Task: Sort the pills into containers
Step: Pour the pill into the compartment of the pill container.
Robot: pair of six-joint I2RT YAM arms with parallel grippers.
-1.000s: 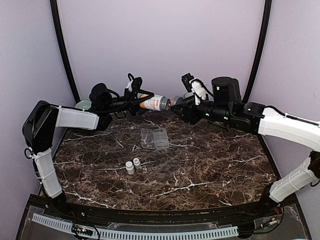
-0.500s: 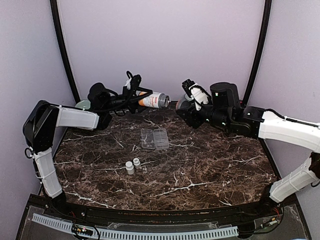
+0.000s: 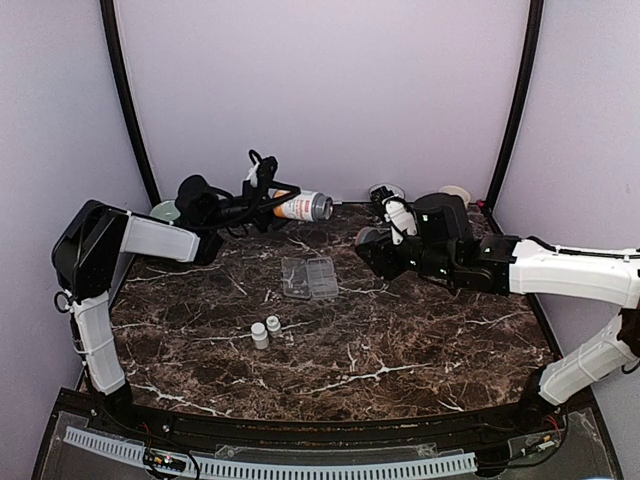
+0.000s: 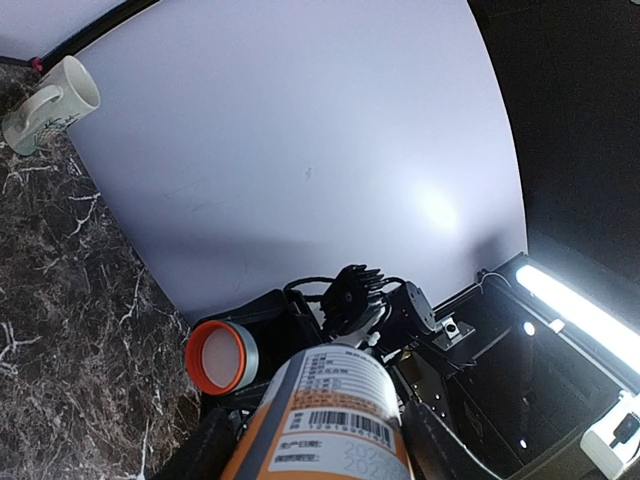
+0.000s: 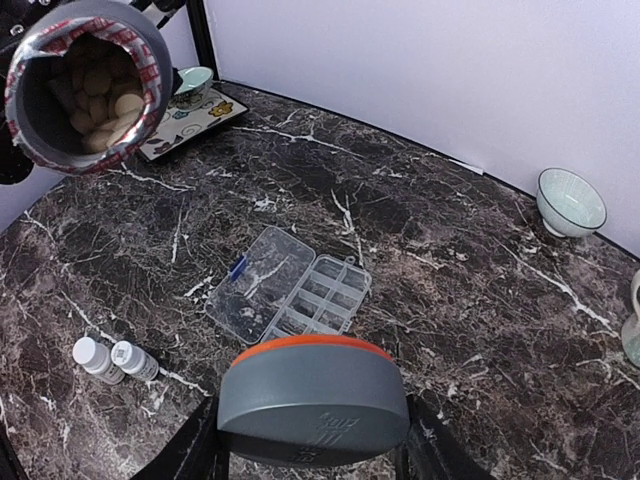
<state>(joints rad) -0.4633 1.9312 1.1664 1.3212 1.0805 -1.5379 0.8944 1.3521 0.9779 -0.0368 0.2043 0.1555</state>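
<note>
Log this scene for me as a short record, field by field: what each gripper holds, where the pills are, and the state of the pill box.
left gripper: shut on orange bottle, held sideways in the air, mouth uncapped
right gripper: shut on grey cap, off the bottle
pills: inside the orange bottle
pill box: lid open, flat on marble table, no pills seen in it
small white bottles: two, upright, capped, nearer the arms than the pill box

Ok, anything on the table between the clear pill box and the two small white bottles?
Nothing. Between the pill box and the white bottles there is only bare marble, clearest in the top view.
</note>
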